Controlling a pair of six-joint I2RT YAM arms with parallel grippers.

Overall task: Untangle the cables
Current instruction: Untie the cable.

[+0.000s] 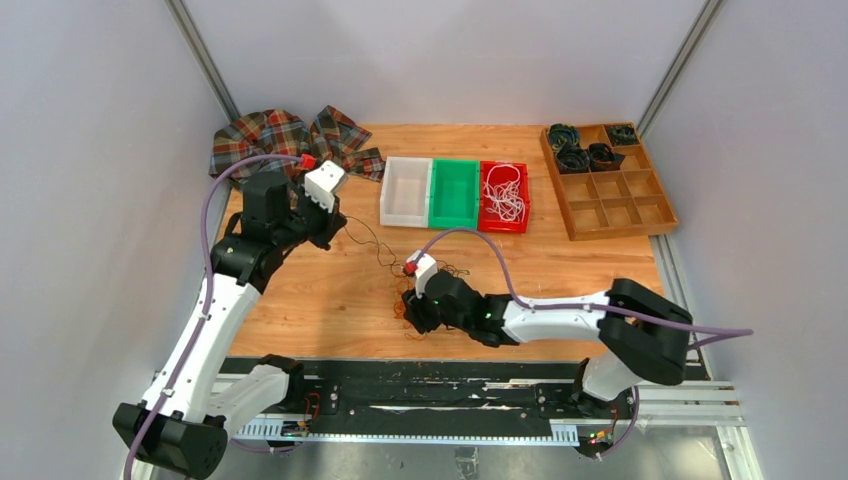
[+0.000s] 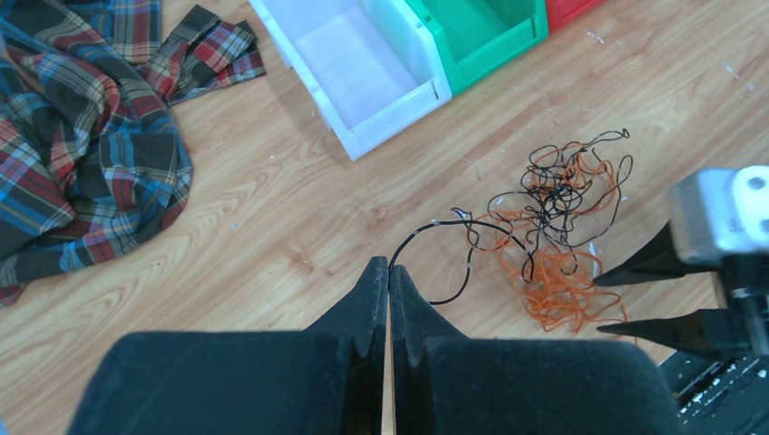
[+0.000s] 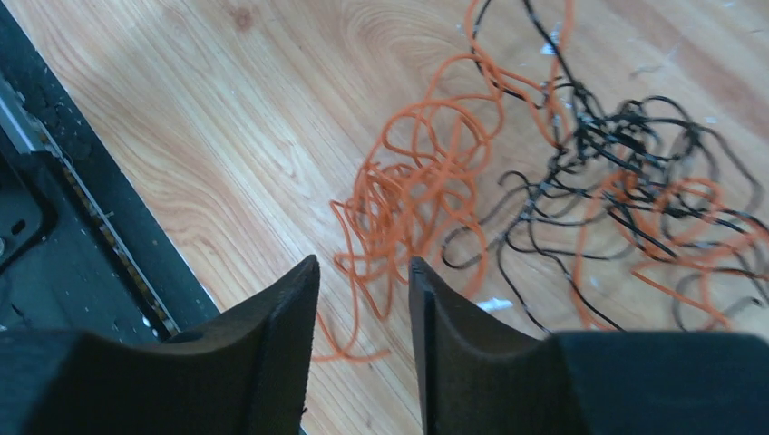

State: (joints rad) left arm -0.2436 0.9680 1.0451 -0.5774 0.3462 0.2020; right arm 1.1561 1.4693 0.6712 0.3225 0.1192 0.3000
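A tangle of thin black and copper-orange cables [image 2: 553, 227] lies on the wooden table [image 1: 300, 300]; it also shows in the right wrist view [image 3: 508, 190] and the top view [image 1: 420, 275]. My left gripper [image 2: 389, 265] is shut on the end of a black cable [image 2: 435, 231] that runs from its tips to the tangle. In the top view my left gripper [image 1: 335, 225] sits left of the tangle. My right gripper [image 3: 363, 267] is open, low over the orange loops [image 3: 408, 199] at the tangle's near edge. White cables [image 1: 505, 192] lie in the red bin [image 1: 487, 222].
A white bin [image 1: 388, 205] and a green bin [image 1: 437, 205] stand beside the red one. A plaid cloth [image 1: 270, 135] lies at the back left. A wooden divided tray [image 1: 655, 200] with dark coiled rolls [image 1: 585, 150] stands at the back right. The black rail [image 3: 54, 208] borders the table's near edge.
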